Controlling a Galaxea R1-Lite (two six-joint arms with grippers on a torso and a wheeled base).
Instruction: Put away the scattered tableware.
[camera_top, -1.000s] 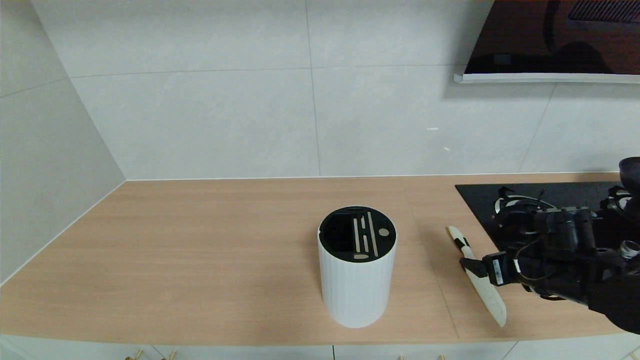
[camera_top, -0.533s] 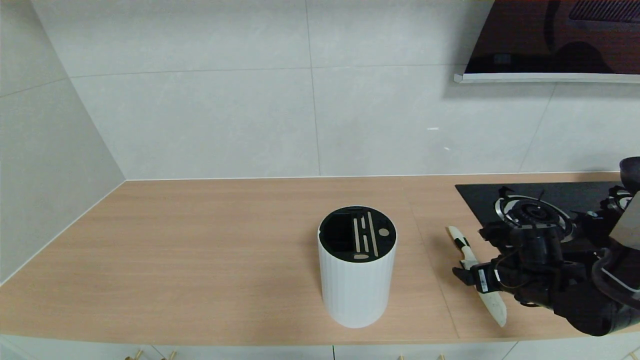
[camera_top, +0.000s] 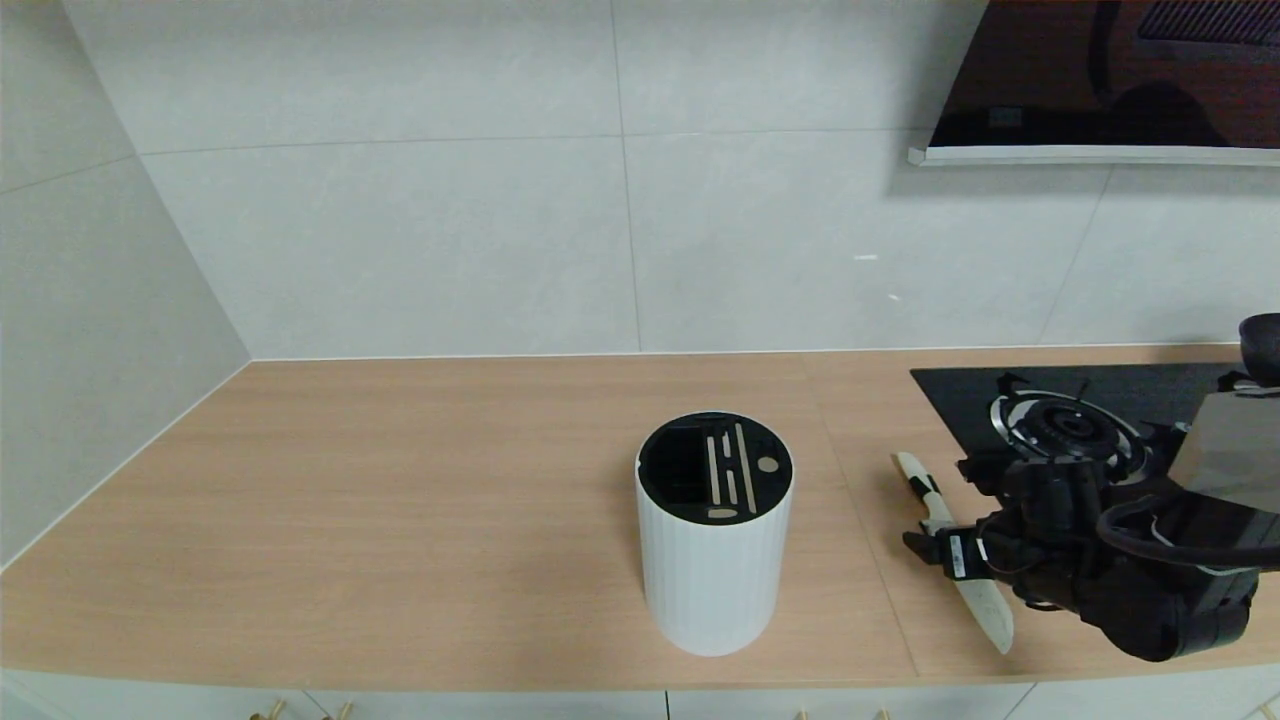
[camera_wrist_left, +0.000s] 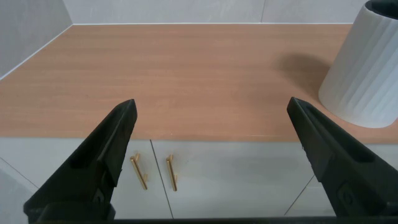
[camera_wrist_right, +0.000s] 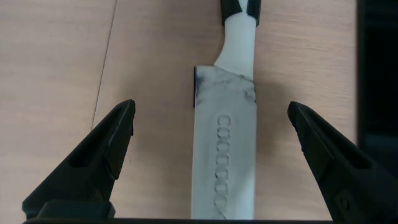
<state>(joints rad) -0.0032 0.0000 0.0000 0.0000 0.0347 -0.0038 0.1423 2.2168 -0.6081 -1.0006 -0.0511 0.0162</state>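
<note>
A white knife (camera_top: 985, 605) with a white and black handle (camera_top: 918, 482) lies flat on the wooden counter (camera_top: 400, 500), between the white ribbed holder (camera_top: 713, 545) and the stove. My right gripper (camera_top: 945, 550) hovers right over the knife's middle. In the right wrist view its two black fingers (camera_wrist_right: 93, 162) stand wide apart on either side of the knife blade (camera_wrist_right: 225, 162), open, touching nothing. The holder has a black slotted top (camera_top: 716, 467). My left gripper (camera_wrist_left: 211, 168) hangs open in front of the counter's edge, with the holder (camera_wrist_left: 367, 68) off to one side.
A black gas hob (camera_top: 1070, 415) with a burner ring sits at the counter's right end, close behind my right arm. A dark range hood (camera_top: 1110, 90) hangs above it. Tiled walls close the back and left. Cabinet doors with gold handles (camera_wrist_left: 155, 174) lie below the counter.
My right arm has swung left and lowered toward the knife, turning so its gripper sits over the blade near the handle. The knife and holder have stayed put.
</note>
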